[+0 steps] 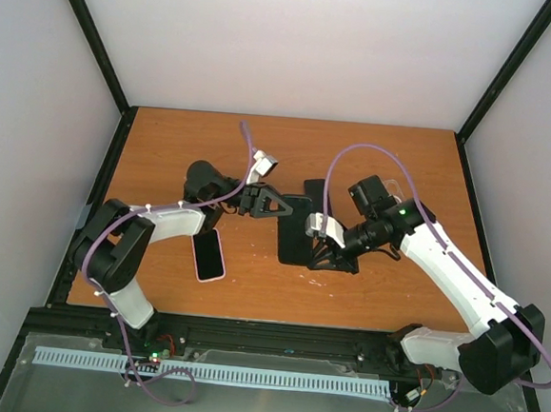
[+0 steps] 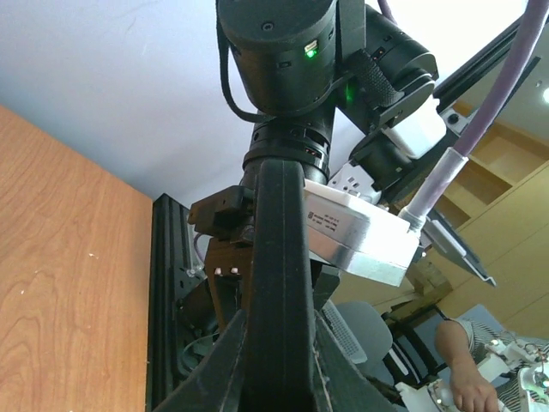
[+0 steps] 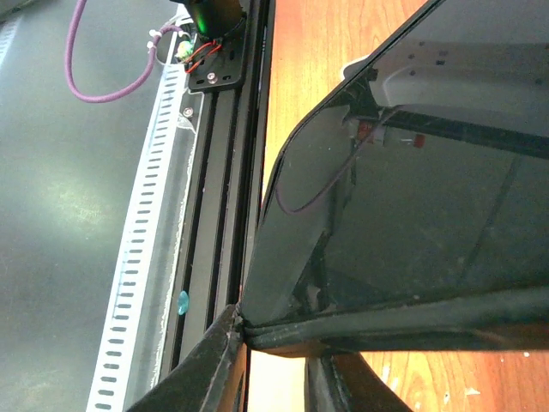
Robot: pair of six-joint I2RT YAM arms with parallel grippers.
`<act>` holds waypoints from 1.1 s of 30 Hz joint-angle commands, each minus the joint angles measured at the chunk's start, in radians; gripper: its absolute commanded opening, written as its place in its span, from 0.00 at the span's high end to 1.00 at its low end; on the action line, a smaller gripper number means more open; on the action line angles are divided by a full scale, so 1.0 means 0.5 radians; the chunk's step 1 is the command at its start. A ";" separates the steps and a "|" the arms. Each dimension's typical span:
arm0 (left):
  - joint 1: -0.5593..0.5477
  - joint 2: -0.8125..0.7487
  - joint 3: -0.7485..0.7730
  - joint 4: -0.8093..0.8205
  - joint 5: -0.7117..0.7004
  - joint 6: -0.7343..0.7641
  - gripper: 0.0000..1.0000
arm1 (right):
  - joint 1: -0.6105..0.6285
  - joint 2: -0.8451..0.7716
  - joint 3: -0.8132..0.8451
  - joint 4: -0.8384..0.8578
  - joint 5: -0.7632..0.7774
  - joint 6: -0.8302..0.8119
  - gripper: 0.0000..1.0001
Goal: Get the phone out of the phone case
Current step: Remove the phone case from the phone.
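Black-cased phone [image 1: 295, 231] is held at the table [image 1: 384, 167] centre, pinched at opposite edges by left claw [image 1: 281, 206] and right claw [image 1: 316, 251]; glass is judged slippery, the softer case rim [image 3: 403, 328] favoured.

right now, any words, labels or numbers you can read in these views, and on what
No text is legible.
Silver block on the right arm, left wrist view: small printed label, too blurred to read.
Phone: dark screen, no text showing.

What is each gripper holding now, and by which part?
Both hold the black phone: the left gripper clamps its left edge, the right gripper its near right corner.
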State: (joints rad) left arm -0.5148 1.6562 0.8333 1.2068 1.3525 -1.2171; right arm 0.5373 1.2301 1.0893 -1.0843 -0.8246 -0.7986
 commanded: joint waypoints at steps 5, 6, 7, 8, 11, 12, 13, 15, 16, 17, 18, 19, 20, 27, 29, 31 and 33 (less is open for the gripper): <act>-0.082 0.063 0.085 0.507 0.195 -0.701 1.00 | 0.031 0.077 0.287 0.128 0.163 -0.266 0.94; -0.097 0.070 0.101 0.504 0.224 -0.721 1.00 | 0.033 0.079 0.315 0.115 0.190 -0.298 0.94; -0.110 0.079 0.116 0.505 0.242 -0.742 1.00 | 0.033 0.084 0.346 0.100 0.221 -0.339 0.94; -0.123 0.086 0.134 0.506 0.259 -0.760 1.00 | 0.033 0.089 0.378 0.091 0.251 -0.373 0.95; -0.160 0.096 0.174 0.507 0.297 -0.810 1.00 | 0.038 0.106 0.446 0.077 0.360 -0.461 0.95; -0.170 0.096 0.183 0.508 0.300 -0.820 1.00 | 0.040 0.110 0.457 0.076 0.396 -0.483 0.95; -0.177 0.092 0.193 0.503 0.304 -0.826 1.00 | 0.045 0.114 0.464 0.082 0.429 -0.506 0.95; -0.187 0.082 0.201 0.484 0.308 -0.826 1.00 | 0.045 0.123 0.476 0.108 0.481 -0.498 0.96; -0.188 0.070 0.203 0.479 0.309 -0.826 1.00 | 0.045 0.132 0.482 0.128 0.488 -0.471 0.97; -0.188 0.065 0.201 0.471 0.308 -0.823 1.00 | 0.045 0.136 0.484 0.152 0.485 -0.430 0.97; -0.188 0.048 0.195 0.450 0.308 -0.814 1.00 | 0.043 0.138 0.478 0.186 0.472 -0.370 0.97; -0.188 0.036 0.189 0.419 0.310 -0.789 1.00 | 0.036 0.139 0.467 0.221 0.444 -0.298 0.97; -0.188 0.026 0.182 0.380 0.354 -0.762 1.00 | 0.029 0.134 0.452 0.267 0.404 -0.224 0.97; -0.190 -0.045 0.175 -0.017 0.385 -0.440 1.00 | -0.180 0.020 0.345 0.653 0.017 0.389 0.96; -0.196 -0.070 0.169 -0.053 0.382 -0.357 1.00 | -0.223 0.025 0.354 0.730 -0.032 0.538 0.95; -0.206 -0.102 0.157 -0.080 0.371 -0.288 1.00 | -0.253 0.057 0.368 0.807 -0.084 0.685 0.94; -0.213 -0.128 0.160 -0.240 0.353 -0.166 1.00 | -0.277 0.108 0.411 0.830 -0.170 0.787 0.93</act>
State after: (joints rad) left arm -0.5278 1.6508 0.9226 1.2060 1.3193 -1.3968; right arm 0.4633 1.2499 1.2232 -1.1610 -0.8192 -0.6308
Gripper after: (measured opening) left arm 0.119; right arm 0.105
